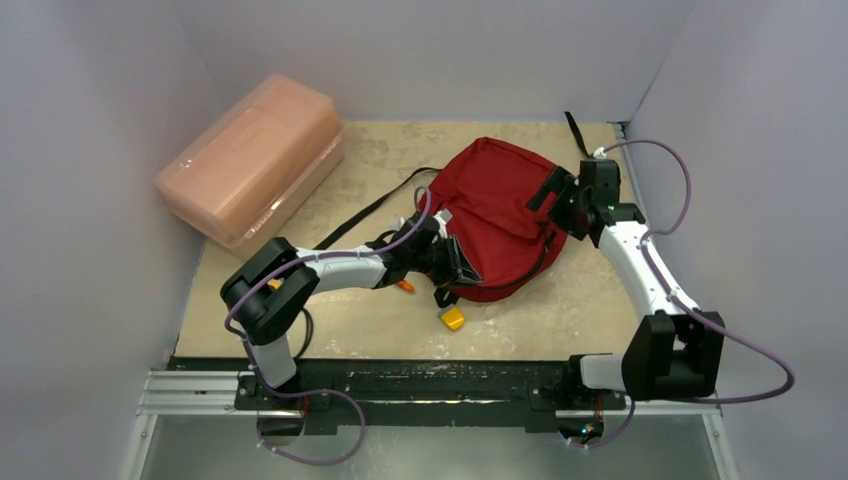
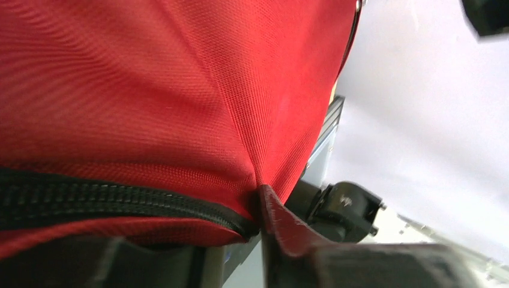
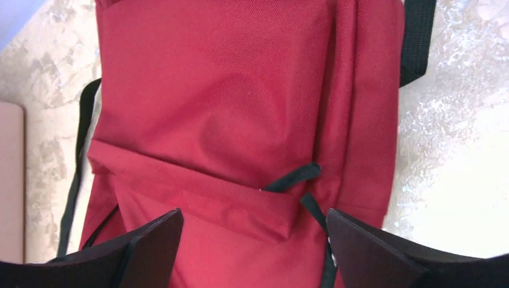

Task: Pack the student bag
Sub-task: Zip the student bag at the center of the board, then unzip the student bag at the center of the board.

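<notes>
2 grippers work at 1 dark red soft fabric backpack (image 1: 495,195), which lies bunched on the beige mottled table (image 1: 580,310). On the left gripper (image 1: 452,262), the fingers are almost together and pinch a fold of the backpack's red cloth. A black zipper (image 2: 108,201) runs just left of the pinch. On the right gripper (image 3: 254,219), the fingers are spread wide with nothing gripped. The front pocket (image 3: 198,204) and a black pull cord (image 3: 294,177) lie below, between the 2 fingertips. 1 pink translucent hard plastic box (image 1: 250,160) sits well apart, beyond the left fingers.
</notes>
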You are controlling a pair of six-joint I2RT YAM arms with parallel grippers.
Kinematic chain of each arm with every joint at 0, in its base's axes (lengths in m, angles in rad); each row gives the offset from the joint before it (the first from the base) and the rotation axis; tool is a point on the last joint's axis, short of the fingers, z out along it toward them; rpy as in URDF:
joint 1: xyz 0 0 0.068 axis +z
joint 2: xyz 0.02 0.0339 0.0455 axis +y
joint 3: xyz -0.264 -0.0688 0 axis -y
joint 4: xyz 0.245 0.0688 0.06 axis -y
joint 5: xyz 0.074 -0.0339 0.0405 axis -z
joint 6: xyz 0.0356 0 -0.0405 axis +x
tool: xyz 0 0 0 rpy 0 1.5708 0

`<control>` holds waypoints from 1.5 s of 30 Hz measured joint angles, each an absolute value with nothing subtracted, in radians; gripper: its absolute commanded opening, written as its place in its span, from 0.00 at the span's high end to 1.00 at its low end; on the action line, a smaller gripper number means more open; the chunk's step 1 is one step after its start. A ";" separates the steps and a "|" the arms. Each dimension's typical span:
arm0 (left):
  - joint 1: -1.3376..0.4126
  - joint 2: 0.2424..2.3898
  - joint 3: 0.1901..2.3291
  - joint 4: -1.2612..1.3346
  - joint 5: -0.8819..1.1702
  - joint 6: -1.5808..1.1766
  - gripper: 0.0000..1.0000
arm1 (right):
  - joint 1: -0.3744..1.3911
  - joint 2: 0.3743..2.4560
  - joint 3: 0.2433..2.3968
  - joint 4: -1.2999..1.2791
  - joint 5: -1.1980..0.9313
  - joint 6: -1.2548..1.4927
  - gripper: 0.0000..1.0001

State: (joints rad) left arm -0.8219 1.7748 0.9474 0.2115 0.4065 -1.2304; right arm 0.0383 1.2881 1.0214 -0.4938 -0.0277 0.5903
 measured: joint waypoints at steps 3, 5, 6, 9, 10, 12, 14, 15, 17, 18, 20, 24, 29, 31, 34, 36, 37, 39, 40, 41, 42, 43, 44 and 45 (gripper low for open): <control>-0.850 1.769 0.970 0.176 0.421 -1.182 0.60 | 0.036 1.341 1.023 -0.451 -0.063 0.642 0.42; -0.856 1.752 0.985 0.117 0.424 -1.128 0.54 | 0.033 1.351 1.005 -0.426 -0.080 0.684 0.42; -0.857 1.738 0.994 0.078 0.422 -1.094 0.53 | 0.031 1.357 0.998 -0.421 -0.084 0.702 0.42; -0.858 1.669 1.002 -0.035 0.414 -1.001 0.47 | 0.030 1.387 0.992 -0.408 -0.084 0.735 0.42; -0.858 1.633 1.002 -0.073 0.404 -0.968 0.47 | 0.028 1.399 0.991 -0.399 -0.081 0.743 0.42; -0.858 1.574 1.003 -0.121 0.381 -0.917 0.47 | 0.025 1.415 0.978 -0.378 -0.073 0.752 0.42; -0.858 1.517 1.017 -0.169 0.342 -0.865 0.49 | 0.020 1.422 0.959 -0.364 -0.069 0.760 0.42; -0.858 1.496 1.030 -0.185 0.323 -0.840 0.50 | 0.018 1.425 0.952 -0.361 -0.068 0.762 0.42; -0.854 1.481 1.065 -0.202 0.295 -0.807 0.52 | 0.014 1.434 0.945 -0.349 -0.066 0.766 0.42; -0.850 1.482 1.090 -0.203 0.285 -0.797 0.52 | 0.013 1.440 0.943 -0.338 -0.066 0.767 0.42; -0.838 1.501 1.137 -0.187 0.271 -0.788 0.53 | 0.012 1.454 0.941 -0.318 -0.067 0.768 0.42; -0.818 1.601 1.229 -0.105 0.249 -0.789 0.53 | 0.012 1.471 0.940 -0.298 -0.064 0.768 0.43; -0.804 1.787 1.321 -0.023 0.224 -0.796 0.58 | 0.012 1.472 0.940 -0.293 -0.036 0.789 0.85; -0.800 1.849 1.345 -0.015 0.224 -0.802 0.60 | 0.012 1.472 0.941 -0.299 -0.015 0.791 0.88; -0.799 1.908 1.341 -0.009 0.217 -0.812 0.61 | 0.013 1.471 0.941 -0.305 0.002 0.782 0.98; -0.799 1.915 1.316 0.004 0.209 -0.826 0.62 | 0.017 1.468 0.941 -0.310 0.013 0.774 1.00; -0.799 1.915 1.303 0.009 0.206 -0.830 0.62 | 0.018 1.465 0.941 -0.313 0.018 0.768 1.00; -0.799 1.916 1.288 0.023 0.204 -0.840 0.63 | 0.021 1.460 0.941 -0.316 0.025 0.757 1.00; -0.799 1.916 1.278 0.041 0.204 -0.849 0.63 | 0.025 1.458 0.943 -0.320 0.035 0.747 1.00; -0.799 1.916 1.268 0.057 0.204 -0.857 0.63 | 0.030 1.455 0.945 -0.323 0.040 0.737 1.00; -0.799 1.916 1.254 0.075 0.204 -0.868 0.63 | 0.038 1.452 0.948 -0.327 0.051 0.727 1.00; -0.799 1.917 1.243 0.091 0.204 -0.878 0.63 | 0.048 1.449 0.954 -0.334 0.067 0.718 1.00; -0.799 1.919 1.229 0.108 0.205 -0.887 0.64 | 0.068 1.446 0.965 -0.347 0.096 0.704 1.00; -0.799 1.922 1.217 0.121 0.205 -0.899 0.64 | 0.093 1.444 0.981 -0.362 0.130 0.690 1.00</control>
State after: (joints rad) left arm -0.7986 1.9221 1.2175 0.1211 0.2047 -0.8986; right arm 0.0933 1.4437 0.9806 -0.3622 0.1299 0.6899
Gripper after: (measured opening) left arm 0.369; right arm 0.009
